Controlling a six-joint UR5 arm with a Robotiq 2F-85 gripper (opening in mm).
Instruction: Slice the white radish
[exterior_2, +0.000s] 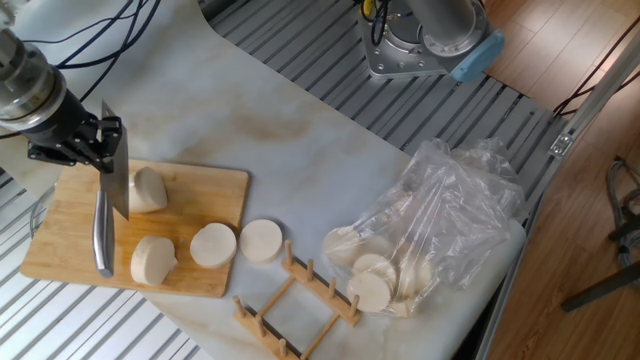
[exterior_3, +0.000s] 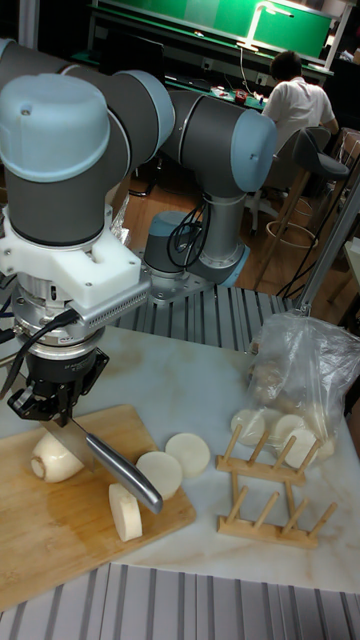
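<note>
On the bamboo board, the gripper clamps a steel knife beside the smooth white radish.

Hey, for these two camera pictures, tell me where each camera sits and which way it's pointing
Fixed view: sits high, looking steeply down on the table; shows the gripper with the knife and the arm's base at top.
Tall fixed view: sits raised above the table's near edge, facing the robot and the room behind; shows most of the arm and the gripper.
Shared: cutting board, white radish, wooden rack, plastic bag.
</note>
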